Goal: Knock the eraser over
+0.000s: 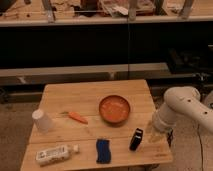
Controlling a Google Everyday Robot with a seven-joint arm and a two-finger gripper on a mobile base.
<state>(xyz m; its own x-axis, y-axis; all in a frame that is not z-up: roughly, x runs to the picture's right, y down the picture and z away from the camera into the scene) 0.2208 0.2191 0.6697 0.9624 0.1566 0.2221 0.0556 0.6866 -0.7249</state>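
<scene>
Dark shelving and a long workbench fill the back of the room, and in front of them stands a wooden table (75,95) on a speckled floor. From the right side a white robot arm (182,104) bends down over the table's right edge, and its gripper (154,134) hangs low over the wood near the front right corner. Whether the gripper is open or closed I cannot tell from where I stand. Just to the left of it, close to the front edge, the eraser (136,139) stands on end, a small black block leaning slightly. The gripper does not touch it. An orange bowl (114,109) rests behind the eraser, toward the middle of the table. A flat blue pad (103,150) lies at the front edge, left of the eraser. A carrot (77,117) lies left of the bowl. Near the left edge a white cup (42,120) stands upside down, and a white bottle (55,154) lies on its side at the front left corner.
</scene>
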